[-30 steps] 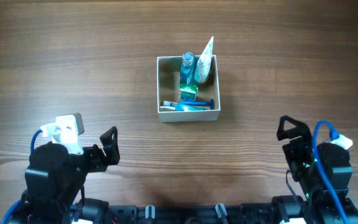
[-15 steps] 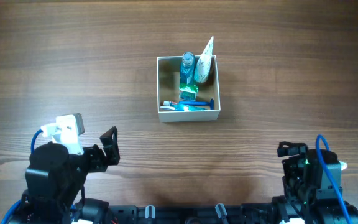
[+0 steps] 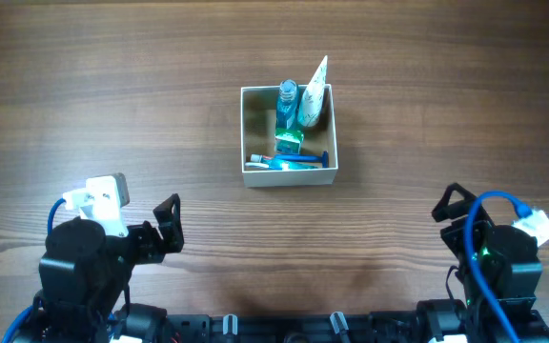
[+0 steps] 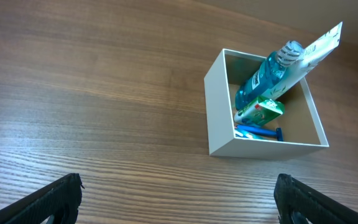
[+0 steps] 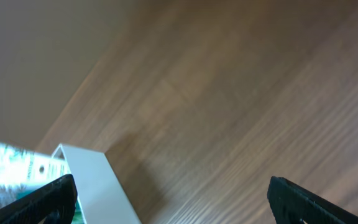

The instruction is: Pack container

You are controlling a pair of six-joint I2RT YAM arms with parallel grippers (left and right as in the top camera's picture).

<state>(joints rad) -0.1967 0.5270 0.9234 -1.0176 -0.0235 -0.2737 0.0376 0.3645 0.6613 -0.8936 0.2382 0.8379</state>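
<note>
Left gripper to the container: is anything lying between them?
Nothing. Between the left gripper and the container there is only bare wooden table, as the overhead and left wrist views show.

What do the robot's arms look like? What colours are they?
Both arms are chunky and black. The left arm has a white block on top and a thin blue cable. The right arm has a looping blue cable, a white plug and a little green light. The left gripper and right gripper have black fingers.
</note>
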